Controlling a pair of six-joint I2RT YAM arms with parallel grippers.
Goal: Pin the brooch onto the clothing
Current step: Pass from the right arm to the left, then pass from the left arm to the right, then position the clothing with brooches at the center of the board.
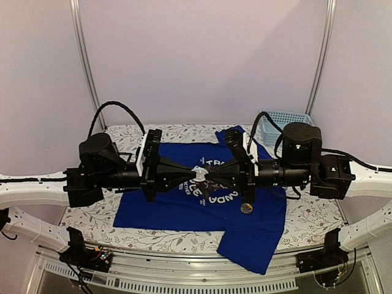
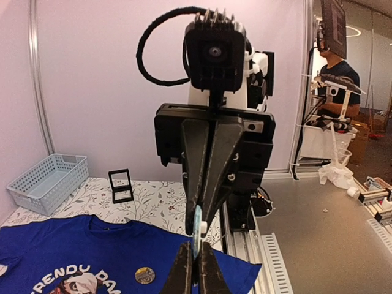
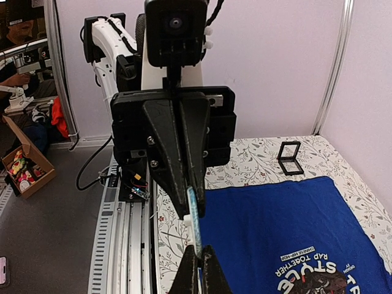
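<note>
The royal-blue T-shirt (image 1: 160,202) lies flat on the table, its panda print (image 1: 215,191) under the grippers. It also shows in the left wrist view (image 2: 55,248) and the right wrist view (image 3: 294,217). My left gripper (image 1: 195,173) and right gripper (image 1: 209,173) meet tip to tip above the print. Both are shut on one thin pale-blue brooch (image 1: 201,172) with a white back piece, held edge-on (image 2: 197,229) (image 3: 193,215) above the shirt. A second round badge (image 1: 246,208) lies on the shirt (image 2: 144,275).
A pale-blue basket (image 1: 283,122) stands at the back right of the table (image 2: 46,180). A small black open case (image 2: 120,185) sits on the floral cloth beside the shirt collar (image 3: 289,158). Metal rails run along the near edge (image 1: 184,278).
</note>
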